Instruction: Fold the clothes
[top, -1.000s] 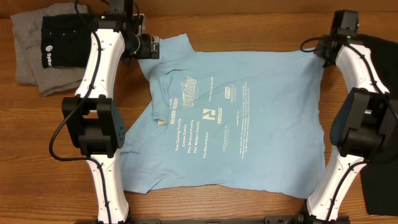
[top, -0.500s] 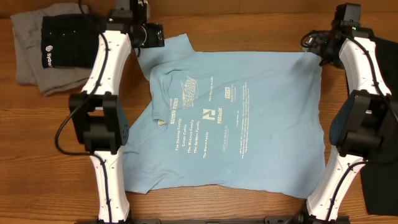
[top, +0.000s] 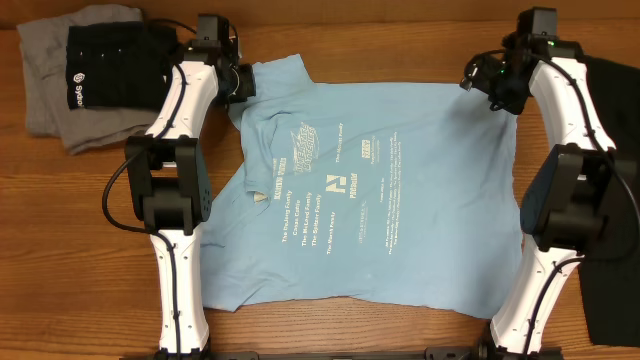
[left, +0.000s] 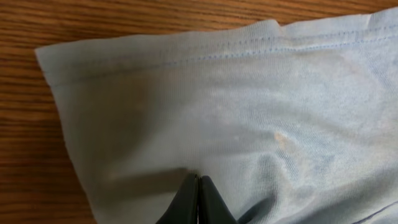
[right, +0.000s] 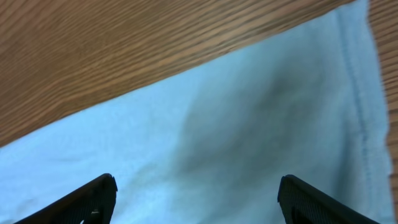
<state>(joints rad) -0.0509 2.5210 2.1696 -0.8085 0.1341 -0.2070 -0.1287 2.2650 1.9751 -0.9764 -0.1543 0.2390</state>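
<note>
T-shirt (top: 420, 250) flat, print up, on counter (top: 400, 45). At its far left sleeve, left gripper (left: 198, 186) shut on cloth; bite looks thin, could slip on lift. Over far right corner, right gripper (right: 198, 190) wide open, empty: one-sided pull would skew fold.

Left pincer (left: 198, 190) clamped tight, right pincer (right: 199, 202) spread wide apart.

We see bare desk (top: 400, 55) along the far edge behind the blue T-shirt (top: 420, 200); the grey-and-black pile (top: 90, 85) blocks the far left, a black garment (top: 612, 300) the right edge.
</note>
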